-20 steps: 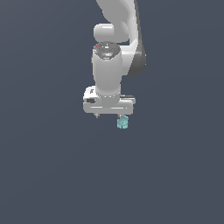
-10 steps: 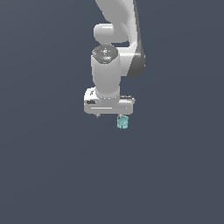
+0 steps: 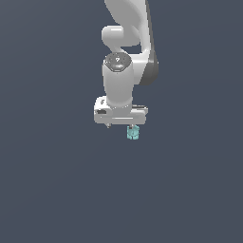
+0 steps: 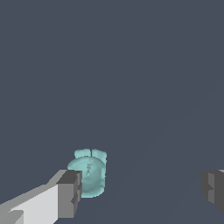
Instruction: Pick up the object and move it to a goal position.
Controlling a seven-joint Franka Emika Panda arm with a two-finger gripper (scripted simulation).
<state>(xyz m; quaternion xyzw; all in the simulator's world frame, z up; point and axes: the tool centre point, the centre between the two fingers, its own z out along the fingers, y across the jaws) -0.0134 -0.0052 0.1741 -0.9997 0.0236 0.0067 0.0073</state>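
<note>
Teal object (image 3: pixel 133 133) sits under the end effector (image 3: pixel 120 126), below the finger at its 3 o'clock side, off the centre. My end effector stands wide apart, holding nothing. I think I should centre it over the object first, then close slowly.

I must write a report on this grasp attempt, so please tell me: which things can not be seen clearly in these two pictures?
- Contact: the wrist view shows the fingers wide apart, one right beside the teal object; actual touching cannot be told.
- Fingers in the exterior view: mostly hidden under the white gripper; only small stubs show.
- Object's underside: the uniform grey background shows no surface or shadow, so whether it rests on anything is unclear.
- Goal position: no marker appears in either view.
</note>
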